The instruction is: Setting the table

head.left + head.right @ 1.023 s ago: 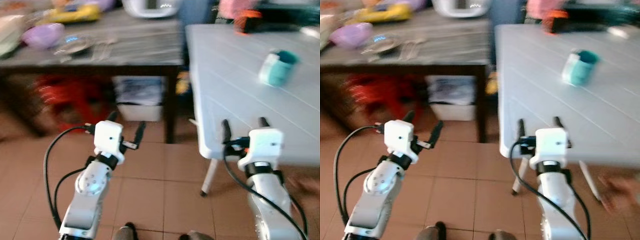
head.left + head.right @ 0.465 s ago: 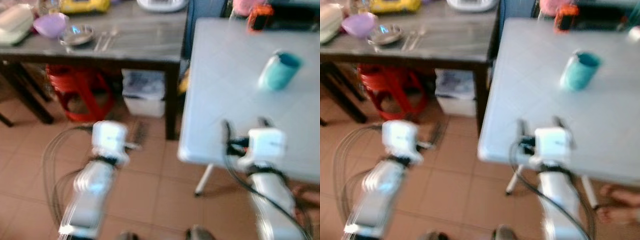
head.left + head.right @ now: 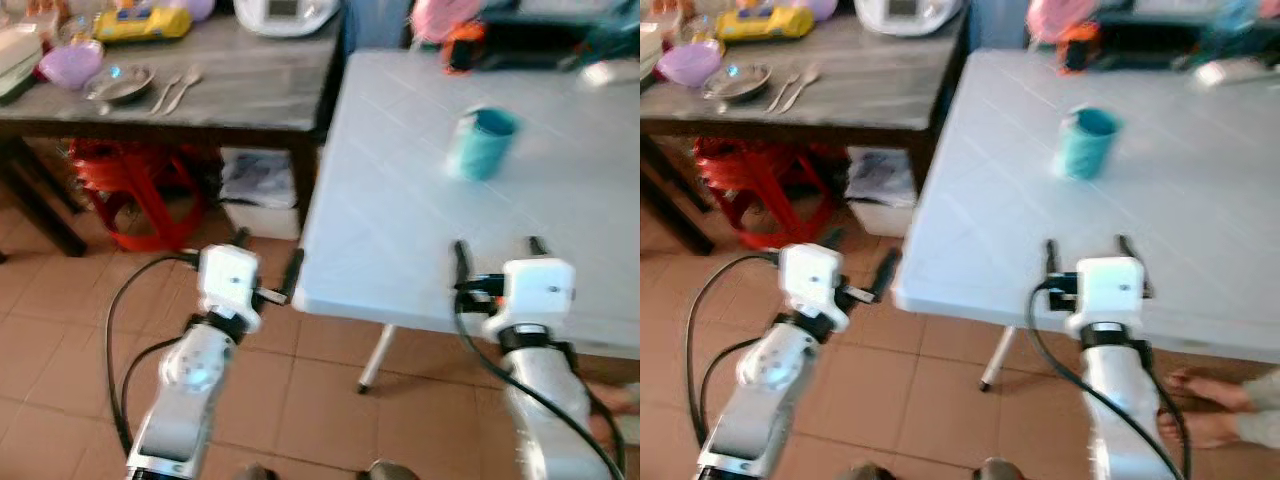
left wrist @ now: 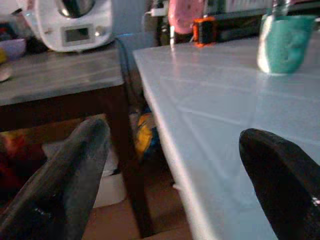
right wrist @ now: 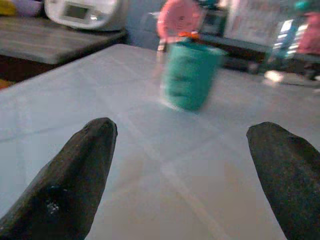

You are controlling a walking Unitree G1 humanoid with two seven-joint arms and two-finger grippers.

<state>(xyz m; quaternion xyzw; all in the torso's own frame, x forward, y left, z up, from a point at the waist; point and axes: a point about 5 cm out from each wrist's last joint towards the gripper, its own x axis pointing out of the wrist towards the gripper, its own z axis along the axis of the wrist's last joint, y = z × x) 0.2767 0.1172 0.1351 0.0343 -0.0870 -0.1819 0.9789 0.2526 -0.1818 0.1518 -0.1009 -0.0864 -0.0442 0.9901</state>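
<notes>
Shifting rightward, the camera is now centring the white tabletop [image 3: 400, 230]; the cup [image 3: 481, 144] is standing upright far on it; the right claw [image 3: 497, 253], spread wide and empty, is hovering at the near edge, nearer the cup than the left claw [image 3: 266, 262], also wide, which is hanging left of the tabletop's corner.

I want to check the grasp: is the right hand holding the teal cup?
No, the teal cup stands free on the white table, beyond the open right hand.
</notes>
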